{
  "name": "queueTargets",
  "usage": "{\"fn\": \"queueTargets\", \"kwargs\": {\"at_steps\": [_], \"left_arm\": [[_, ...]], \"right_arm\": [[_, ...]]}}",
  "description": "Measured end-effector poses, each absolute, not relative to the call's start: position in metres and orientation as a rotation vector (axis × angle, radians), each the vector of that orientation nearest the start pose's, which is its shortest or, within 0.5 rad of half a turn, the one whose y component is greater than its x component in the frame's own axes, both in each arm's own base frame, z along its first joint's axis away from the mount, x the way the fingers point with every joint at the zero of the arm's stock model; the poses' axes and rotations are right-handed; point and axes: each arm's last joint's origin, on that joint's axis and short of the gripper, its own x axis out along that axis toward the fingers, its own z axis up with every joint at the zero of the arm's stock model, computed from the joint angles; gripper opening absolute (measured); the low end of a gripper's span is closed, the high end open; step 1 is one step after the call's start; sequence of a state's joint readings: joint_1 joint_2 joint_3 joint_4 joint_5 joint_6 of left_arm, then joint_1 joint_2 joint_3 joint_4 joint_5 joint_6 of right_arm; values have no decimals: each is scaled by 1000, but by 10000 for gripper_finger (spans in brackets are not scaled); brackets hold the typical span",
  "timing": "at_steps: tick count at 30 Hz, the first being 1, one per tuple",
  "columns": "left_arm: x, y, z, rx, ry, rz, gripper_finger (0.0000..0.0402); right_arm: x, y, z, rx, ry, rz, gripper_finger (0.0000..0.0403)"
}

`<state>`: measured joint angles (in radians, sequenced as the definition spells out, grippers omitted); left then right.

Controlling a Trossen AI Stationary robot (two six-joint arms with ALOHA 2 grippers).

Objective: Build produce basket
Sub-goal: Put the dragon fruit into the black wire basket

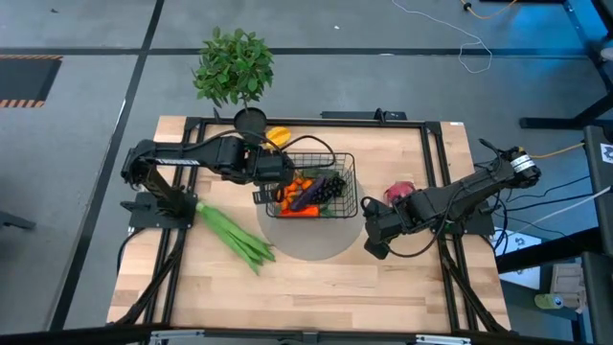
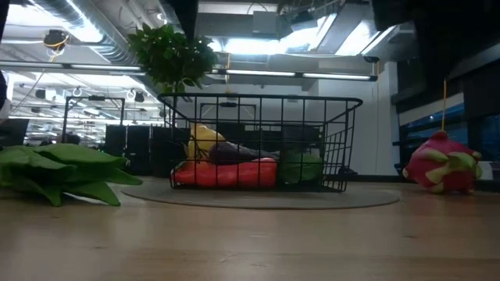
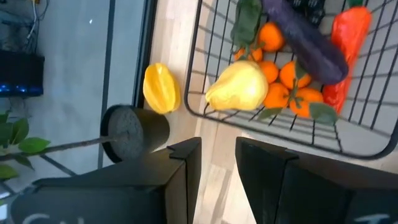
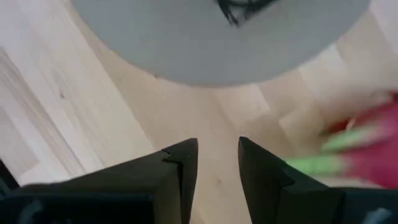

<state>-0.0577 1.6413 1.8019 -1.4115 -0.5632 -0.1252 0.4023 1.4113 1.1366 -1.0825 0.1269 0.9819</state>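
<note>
The basket [image 1: 321,187] is sitting on a round grey mat [image 1: 311,240] near the middle of the surface [image 1: 316,287], toward its far edge, and is holding oranges [image 3: 283,81], a yellow pear [image 3: 239,87], a purple eggplant [image 3: 308,43], a red pepper [image 3: 348,37] and dark grapes [image 1: 332,187]. A black plant pot [image 1: 250,120] with a leafy plant [image 1: 233,65] is standing at the far edge, with a yellow star fruit [image 1: 278,136] lying just beside it, between the pot and the basket. Long green stalks [image 1: 235,235] are lying toward the left edge, and a pink dragon fruit [image 1: 398,192] is resting to the right of the mat. The left arm is reaching across from the left edge, its left tool [image 1: 271,182] hanging at the basket's left wall with fingers parted a little and gripping nothing. The right arm is stretching in from the right edge, its right tool [image 1: 375,241] hovering low beside the mat's right rim, just by the dragon fruit, fingers slightly apart and empty.
</note>
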Motion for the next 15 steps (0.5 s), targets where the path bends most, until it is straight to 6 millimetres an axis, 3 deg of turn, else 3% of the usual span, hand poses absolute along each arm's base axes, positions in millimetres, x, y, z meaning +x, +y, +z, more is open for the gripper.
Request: {"fn": "queueTargets", "kwargs": {"at_steps": [8, 15], "left_arm": [[298, 1, 377, 252, 1182, 537, 89], [298, 1, 377, 236, 1174, 546, 89]], "right_arm": [[202, 107, 259, 590, 1345, -745, 104], [204, 108, 258, 695, 1026, -1013, 104]]}}
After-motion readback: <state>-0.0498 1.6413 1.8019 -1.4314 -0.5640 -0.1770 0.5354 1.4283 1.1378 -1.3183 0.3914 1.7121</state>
